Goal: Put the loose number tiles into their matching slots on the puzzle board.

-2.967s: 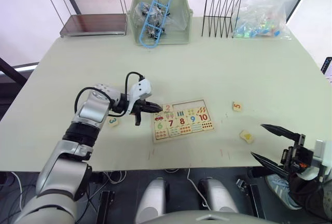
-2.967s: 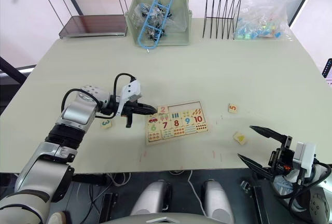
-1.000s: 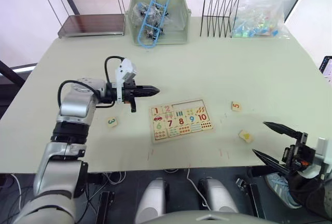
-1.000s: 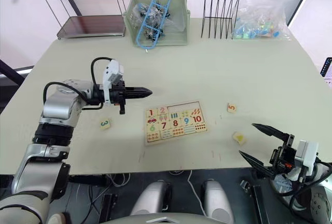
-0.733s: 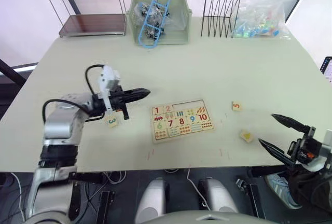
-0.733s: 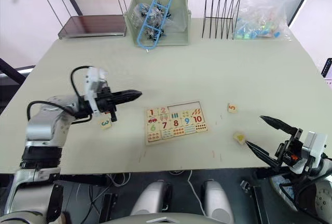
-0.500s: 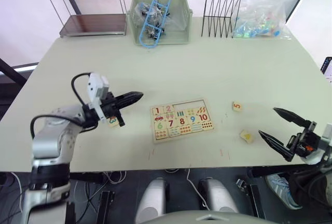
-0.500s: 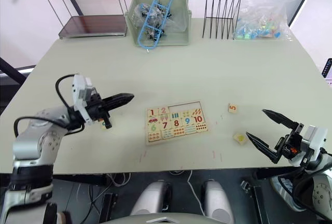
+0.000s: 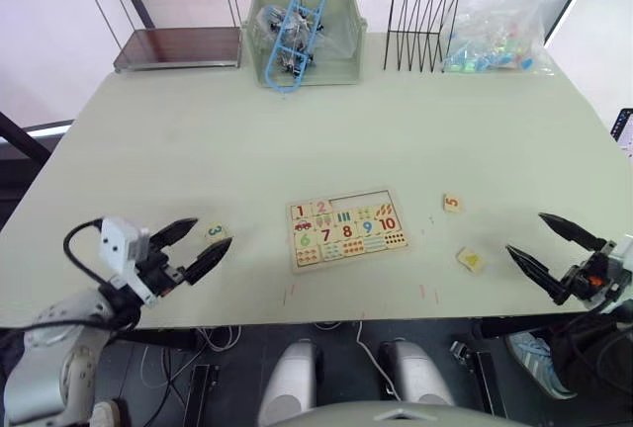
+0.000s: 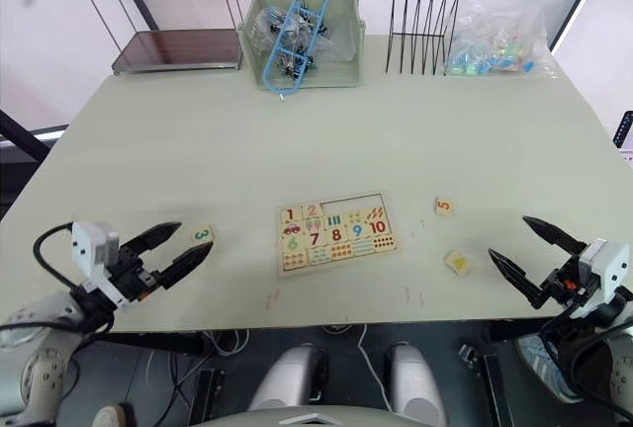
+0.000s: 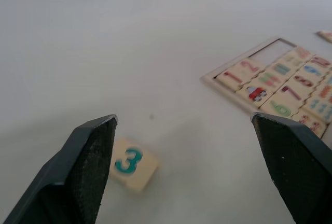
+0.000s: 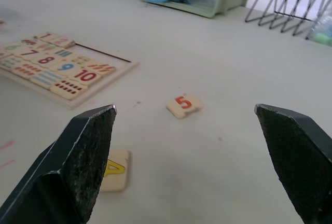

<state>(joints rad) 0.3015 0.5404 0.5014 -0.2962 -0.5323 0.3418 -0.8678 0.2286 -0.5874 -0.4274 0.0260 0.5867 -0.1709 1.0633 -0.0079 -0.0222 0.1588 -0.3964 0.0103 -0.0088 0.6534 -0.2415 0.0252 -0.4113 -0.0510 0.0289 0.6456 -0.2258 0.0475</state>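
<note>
The puzzle board [image 9: 346, 230] lies flat near the table's middle front. Tiles 1 [image 9: 299, 213] and 2 [image 9: 319, 209] sit in its top row, and the remaining slots [image 9: 362, 200] beside them are bare. Loose tile 3 [image 9: 214, 232] rests on the table left of the board. My left gripper [image 11: 182, 116] is open just short of it, low over the table, with the tile close to one finger [image 11: 88, 167]. Tile 5 [image 9: 452, 203] and a yellow tile 4 [image 9: 470, 259] lie right of the board. My right gripper [image 10: 506, 235] is open at the front right, just right of tile 4.
Along the far edge stand a two-tier shelf [image 9: 168, 12], a green basket [image 9: 346, 61] holding blue hangers, a black wire rack [image 9: 425, 12] and a clear bag of colourful bits [image 9: 495, 37]. The table's front edge [image 9: 326, 320] runs just below both grippers.
My left gripper was shut at the board; tile 1 now sits in its slot. That gripper pulled back left towards the front edge and opened just short of tile 3. The right gripper shifted slightly.
</note>
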